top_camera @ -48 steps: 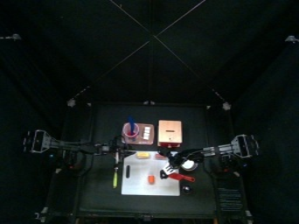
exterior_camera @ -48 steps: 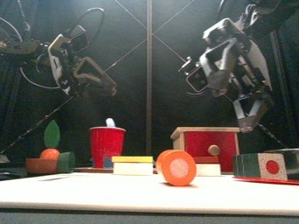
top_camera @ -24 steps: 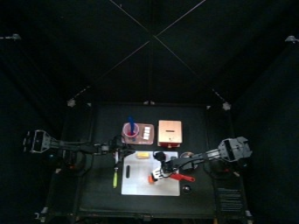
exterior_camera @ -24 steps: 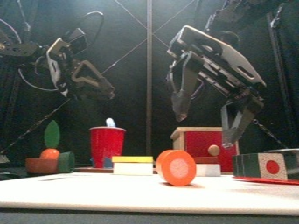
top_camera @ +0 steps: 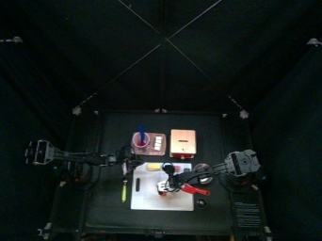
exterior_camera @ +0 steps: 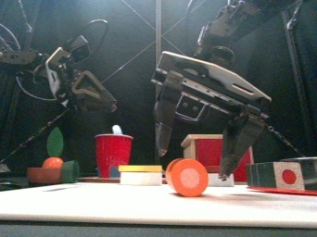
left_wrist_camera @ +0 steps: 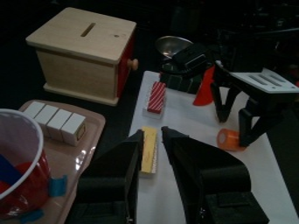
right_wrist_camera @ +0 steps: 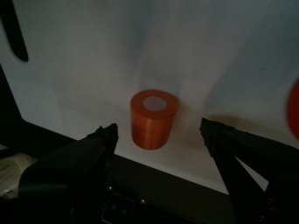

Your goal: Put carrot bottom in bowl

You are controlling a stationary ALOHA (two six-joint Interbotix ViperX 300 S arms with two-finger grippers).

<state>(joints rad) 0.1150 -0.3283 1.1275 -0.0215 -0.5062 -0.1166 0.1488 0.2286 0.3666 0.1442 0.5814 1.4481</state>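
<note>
The carrot bottom [right_wrist_camera: 153, 117], a stubby orange chunk, stands on the white mat [right_wrist_camera: 222, 61]. It also shows in the front view [exterior_camera: 187, 176] and beside the far jaws in the left wrist view [left_wrist_camera: 230, 137]. My right gripper [exterior_camera: 195, 165] hangs open just over it, one jaw on each side, not touching; from its own wrist [right_wrist_camera: 158, 129] the chunk sits between the fingertips. From above the right gripper [top_camera: 167, 184] covers the chunk. The bowl [top_camera: 143, 142], pinkish with a dark inside, stands behind the mat at the left, red-sided from the front [exterior_camera: 113, 155]. My left gripper [left_wrist_camera: 152, 140] rests raised at the left, jaws close together.
A wooden box [top_camera: 185, 141] stands beside the bowl. On the mat lie a pale yellow piece [left_wrist_camera: 149, 149], a red block [left_wrist_camera: 156, 98] and a long red curved thing [top_camera: 195, 190]. A green strip [top_camera: 124, 188] lies off the mat's left edge. A block with a red circle [exterior_camera: 283, 174] stands at the mat's back right.
The right arm has swung forward and down, bringing its open jaws from high at the right to either side of the carrot bottom. The left arm has sunk slightly.
</note>
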